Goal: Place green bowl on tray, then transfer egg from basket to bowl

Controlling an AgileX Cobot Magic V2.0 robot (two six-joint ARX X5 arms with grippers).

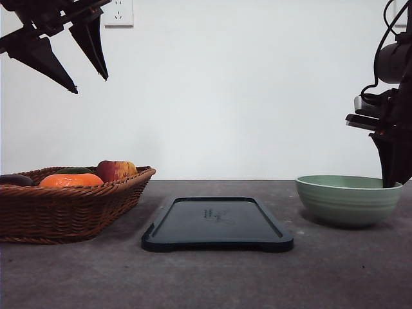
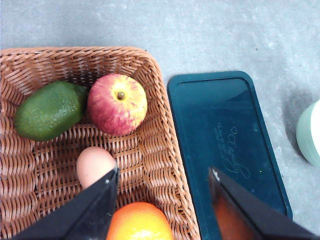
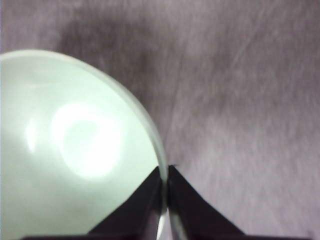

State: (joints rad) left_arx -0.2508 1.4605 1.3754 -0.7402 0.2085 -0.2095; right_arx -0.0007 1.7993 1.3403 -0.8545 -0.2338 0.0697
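Bench [image 1: 212, 283], largest to smallest: basket [image 1: 71, 206] left, tray [image 1: 217, 224] centre, green bowl [image 1: 347, 199] right, off the tray. My right jaws [image 3: 164, 186] pinch its rim; lift level, set down centrally. My left jaws [image 2: 162, 202] hang wide above the egg [image 2: 95, 165].

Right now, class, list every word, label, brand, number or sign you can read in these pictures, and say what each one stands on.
Tray: faint pale script printed on its floor, seen in the left wrist view and the front view; too small and blurred to read.
Green bowl, basket, apple, right gripper, left gripper: no writing seen.
So nothing can be quoted.
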